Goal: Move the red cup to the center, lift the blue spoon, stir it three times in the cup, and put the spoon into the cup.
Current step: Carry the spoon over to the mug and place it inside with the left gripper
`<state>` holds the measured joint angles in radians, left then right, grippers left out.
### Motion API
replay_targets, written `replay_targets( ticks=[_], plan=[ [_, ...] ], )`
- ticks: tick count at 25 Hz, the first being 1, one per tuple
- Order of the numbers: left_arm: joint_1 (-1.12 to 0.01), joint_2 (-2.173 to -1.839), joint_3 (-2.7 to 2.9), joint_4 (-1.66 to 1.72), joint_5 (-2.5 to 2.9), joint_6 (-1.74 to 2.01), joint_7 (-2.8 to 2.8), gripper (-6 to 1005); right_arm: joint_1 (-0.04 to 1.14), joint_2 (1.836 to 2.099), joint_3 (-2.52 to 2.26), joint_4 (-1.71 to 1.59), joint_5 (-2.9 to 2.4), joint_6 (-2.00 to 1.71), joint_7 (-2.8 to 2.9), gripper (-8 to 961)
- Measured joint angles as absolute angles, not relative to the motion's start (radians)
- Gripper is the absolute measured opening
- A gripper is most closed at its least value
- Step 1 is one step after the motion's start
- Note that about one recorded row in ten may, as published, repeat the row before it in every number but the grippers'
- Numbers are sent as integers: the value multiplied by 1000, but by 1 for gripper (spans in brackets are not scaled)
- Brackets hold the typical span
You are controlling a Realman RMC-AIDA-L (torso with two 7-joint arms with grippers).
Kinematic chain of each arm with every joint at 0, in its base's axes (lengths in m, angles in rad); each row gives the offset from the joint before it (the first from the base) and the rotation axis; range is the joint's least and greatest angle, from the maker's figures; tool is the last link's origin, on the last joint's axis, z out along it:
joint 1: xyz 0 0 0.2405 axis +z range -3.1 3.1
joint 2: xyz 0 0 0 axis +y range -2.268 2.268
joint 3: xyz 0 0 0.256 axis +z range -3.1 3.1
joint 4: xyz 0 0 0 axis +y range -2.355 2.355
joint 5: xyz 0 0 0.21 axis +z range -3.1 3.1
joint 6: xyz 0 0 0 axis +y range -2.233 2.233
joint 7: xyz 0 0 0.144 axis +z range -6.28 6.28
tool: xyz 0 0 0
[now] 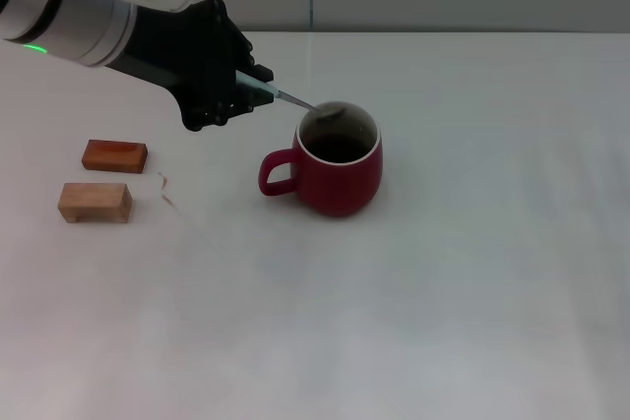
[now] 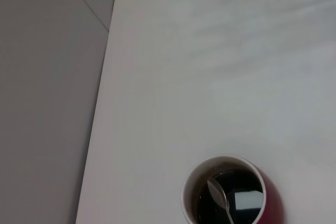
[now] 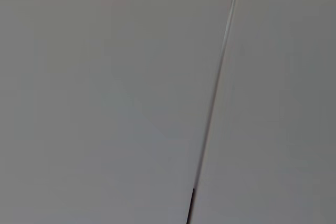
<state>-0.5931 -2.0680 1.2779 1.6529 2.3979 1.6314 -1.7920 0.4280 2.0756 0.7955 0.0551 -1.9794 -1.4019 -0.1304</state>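
Near worktop centre, the red cup stands upright, loop handle at its 9 o'clock. The left tool sits at the cup's 10 o'clock, just outside and above the rim, clamped together on the handle end of the blue spoon; the spoon slants down over the rim so its metal bowl is inside the cup, close to the far inner wall. Right tool isn't in view; its wrist camera shows only a blank wall. My read: mid-stir or about to let go. Main risk is the shallow spoon angle — most of its length is outside the rim, so if released like this it could pivot on the rim and tip out onto the worktop. Second risk: the neck looks about touching the rim, so a wide stir sweep could drag or tip the cup. Steeper spoon and deeper insertion before opening would help. Two wooden blocks sit well apart at 9 o'clock, not a concern.
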Motion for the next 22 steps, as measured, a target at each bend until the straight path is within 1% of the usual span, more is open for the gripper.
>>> replay_targets(
  ticks=[8,22],
  plan=[
    [-663,-2070,1349,1647,2500,1637,-1811,135,407,2078,793,65,-1982,-1403,-130,695],
    [-737,-2073,1454,1611,2621,1643,-1809,135,391,2080,791,69,-1983,-1420,-130,694]
  ],
)
